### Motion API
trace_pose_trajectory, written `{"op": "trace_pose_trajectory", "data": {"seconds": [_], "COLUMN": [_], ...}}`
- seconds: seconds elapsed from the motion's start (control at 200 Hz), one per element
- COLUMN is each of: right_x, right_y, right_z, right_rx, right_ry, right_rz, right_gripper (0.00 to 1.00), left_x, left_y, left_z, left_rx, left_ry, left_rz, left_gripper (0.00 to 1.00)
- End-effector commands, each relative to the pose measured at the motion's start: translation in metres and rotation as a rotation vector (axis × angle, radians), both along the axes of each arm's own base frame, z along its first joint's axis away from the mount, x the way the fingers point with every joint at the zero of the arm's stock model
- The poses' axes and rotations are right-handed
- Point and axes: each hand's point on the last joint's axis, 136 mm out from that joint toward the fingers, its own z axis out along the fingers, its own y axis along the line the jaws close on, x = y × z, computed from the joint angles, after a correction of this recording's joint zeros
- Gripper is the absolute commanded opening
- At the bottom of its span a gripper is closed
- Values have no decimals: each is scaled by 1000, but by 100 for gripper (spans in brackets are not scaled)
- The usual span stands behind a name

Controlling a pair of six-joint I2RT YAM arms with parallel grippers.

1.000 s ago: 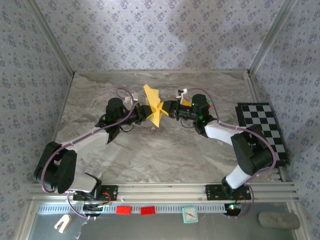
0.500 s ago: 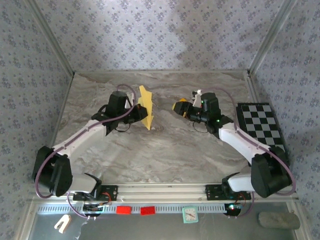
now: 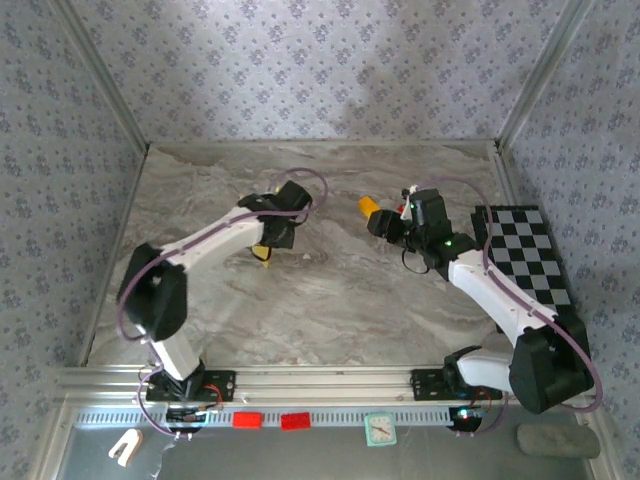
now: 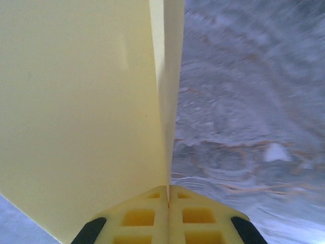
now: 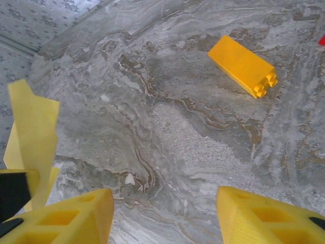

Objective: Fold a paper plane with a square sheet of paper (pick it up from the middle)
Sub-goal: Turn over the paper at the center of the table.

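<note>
The left gripper point(image 4: 168, 192) is clamped on the paper plane point(image 4: 86, 112) at its crease, apparently to hold the folds together, while the right gripper point(image 5: 165, 206), jaws apart and empty, hovers clear of it.

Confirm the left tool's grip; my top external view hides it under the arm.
Observer: The left tool is shut on the folded yellow paper, pinching its layers together.
Operator: Now check the right tool.
Observer: The right tool is open, with nothing in it.
Operator: Report what lies ahead of it.
Observer: An orange-yellow block lies on the marbled table, with studs showing at one end.
</note>
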Motion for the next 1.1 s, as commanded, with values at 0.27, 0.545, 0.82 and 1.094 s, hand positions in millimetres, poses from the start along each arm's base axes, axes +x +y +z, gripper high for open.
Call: {"op": "trace_pose_trajectory", "data": {"seconds": [0.27, 0.545, 0.82, 1.094], "right_x": [-7, -7, -5, -2], "right_y": [-26, -28, -29, -32], "right_z": [-11, -14, -16, -19], "right_rx": [-51, -48, -28, -5], "right_ry": [20, 29, 39, 51], "right_rz": [-68, -72, -95, -120], "right_gripper": [57, 57, 58, 58], "left_x": [8, -2, -21, -65], "left_y": [-5, -35, -76, -129], "left_z": [-58, -91, -80, -56], "left_rx": [472, 351, 50, -380], "left_ry": [44, 125, 193, 316], "left_rz": [-14, -35, -41, -57], "left_gripper": [6, 20, 34, 43]}}
